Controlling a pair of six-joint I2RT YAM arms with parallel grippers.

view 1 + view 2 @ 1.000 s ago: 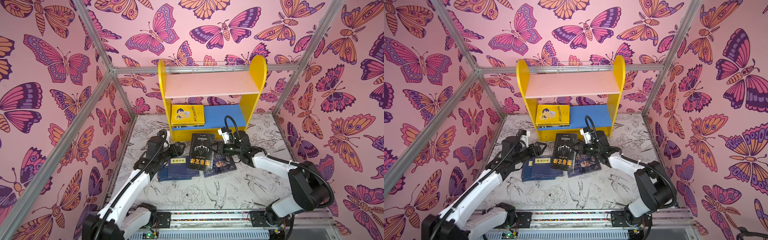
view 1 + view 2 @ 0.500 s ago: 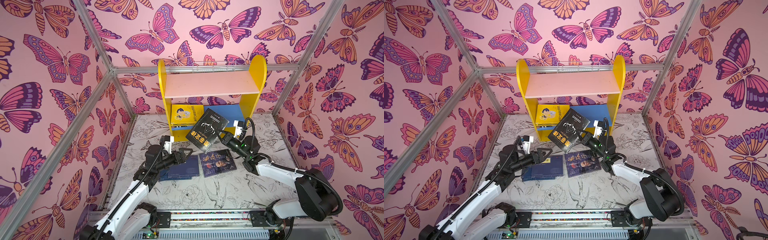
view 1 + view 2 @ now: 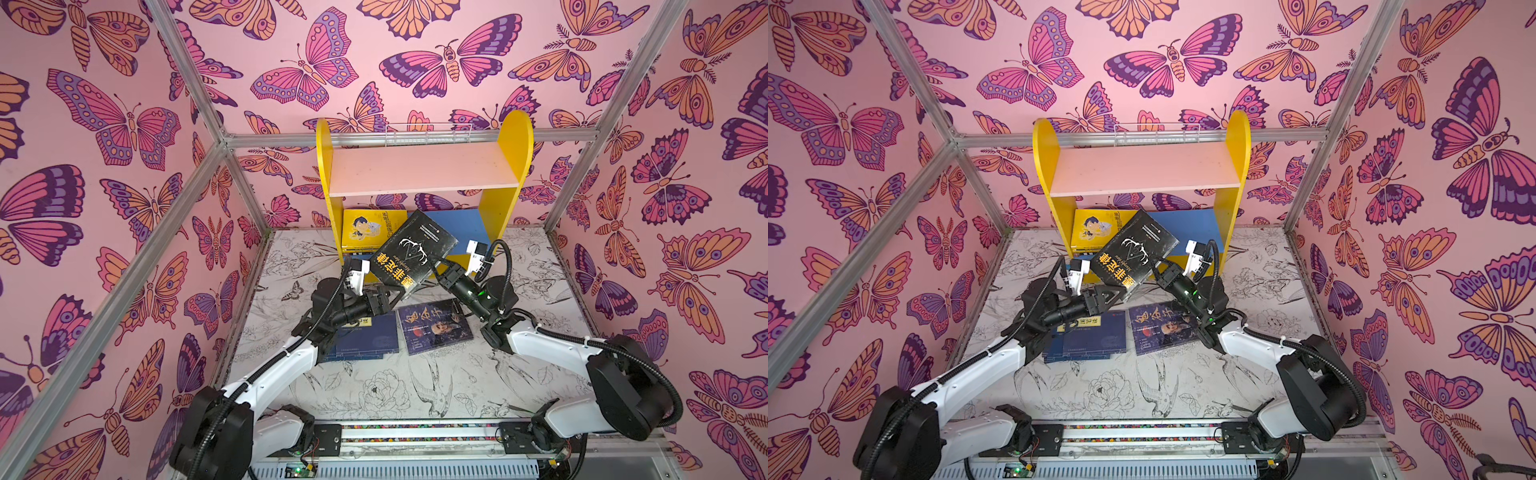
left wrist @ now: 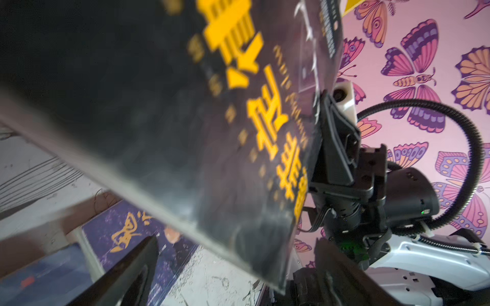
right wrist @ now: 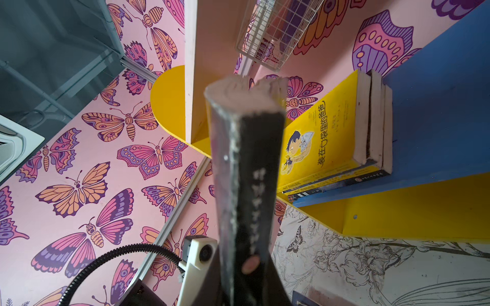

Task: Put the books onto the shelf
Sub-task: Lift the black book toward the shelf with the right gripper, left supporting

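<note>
step: black book (image 3: 415, 252) is carried toward the shelf (image 3: 505, 199), judged mid-transfer, not yet set down.
right gripper (image 3: 441, 266): jaws pinched on the book's spine-side edge; in the right wrist view the spine (image 5: 248, 185) is seen edge-on between them.
left gripper (image 3: 388, 300): jaws spread, nothing held, sat just under the book's low corner.
book location: held in air in front of the shelf's blue lower board (image 3: 461, 226), above the floor mat (image 3: 374, 395).
orientation: cover faces up toward the top views, tilted; long axis runs diagonal, low end near the left gripper, high end toward the lower board's middle.
shelf load: yellow books (image 3: 372, 226) stacked flat at the lower board's left end; right part bare.
how to: book should be levelled and long axis squared to the board's front edge before it is slid in; upper pink board (image 3: 419, 172) should be cleared.
left on mat: navy book (image 3: 365, 338), dark face book (image 3: 434, 326).
</note>
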